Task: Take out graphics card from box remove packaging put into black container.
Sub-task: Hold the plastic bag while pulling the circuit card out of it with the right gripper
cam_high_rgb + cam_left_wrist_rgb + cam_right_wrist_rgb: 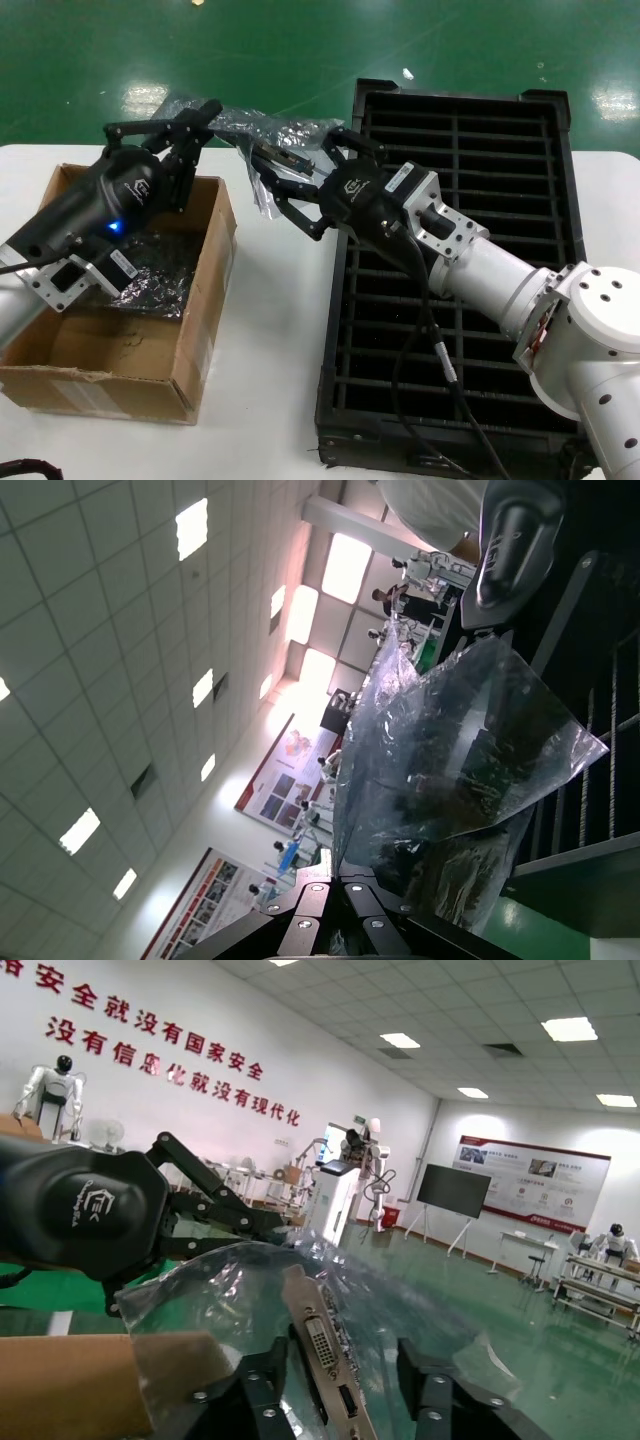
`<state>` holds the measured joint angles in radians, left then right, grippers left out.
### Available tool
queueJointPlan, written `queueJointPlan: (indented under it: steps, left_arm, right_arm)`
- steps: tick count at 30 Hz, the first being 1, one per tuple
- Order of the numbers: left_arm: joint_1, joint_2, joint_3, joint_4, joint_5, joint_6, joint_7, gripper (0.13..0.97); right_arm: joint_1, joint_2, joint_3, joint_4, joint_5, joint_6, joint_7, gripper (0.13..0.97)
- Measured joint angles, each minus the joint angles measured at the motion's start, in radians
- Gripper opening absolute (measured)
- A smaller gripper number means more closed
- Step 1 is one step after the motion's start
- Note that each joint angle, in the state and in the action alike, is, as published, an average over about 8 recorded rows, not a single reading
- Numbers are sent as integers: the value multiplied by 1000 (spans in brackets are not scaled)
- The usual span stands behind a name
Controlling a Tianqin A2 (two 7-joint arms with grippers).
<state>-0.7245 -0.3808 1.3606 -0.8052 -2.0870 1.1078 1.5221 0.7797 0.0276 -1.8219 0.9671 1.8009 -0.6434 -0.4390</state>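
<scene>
Head view: left gripper (pixel 190 130) raised over the far rim of the box (pixel 205 330), fingers clenched on one end of the bag (pixel 235 122); right gripper (pixel 290 185) reaches across the desk (pixel 270 330) gap beside the black crate (pixel 345 330), fingers open around the card's (pixel 283 157) bracket end. Left wrist view: bag (pixel 450 750) hangs open, card inside. Right wrist view: card (pixel 320 1345) between both fingers (pixel 250 1385), half out of the bag.

L gripper (pixel 196 128) & R gripper (pixel 283 180) raised, L fingers pinched closed, R fingers part open on the card.
</scene>
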Motion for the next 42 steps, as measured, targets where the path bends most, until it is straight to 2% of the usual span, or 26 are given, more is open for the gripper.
queueJointPlan:
  steps: [13, 21, 31, 42]
  left_arm:
    - [17, -12, 10, -13, -1, 20, -29, 139]
    - [16, -16, 11, -8, -3, 27, -31, 139]
    - [15, -16, 11, -5, -4, 32, -27, 139]
    - [-10, -20, 12, 47, 1, 45, 21, 139]
  right_arm:
    - [14, -10, 10, -29, 12, -12, -23, 340]
    - [19, -14, 12, -39, 14, -16, -29, 712]
    - [18, -14, 13, -33, 14, -16, -29, 677]
    - [12, -11, 11, -21, 12, -15, -22, 535]
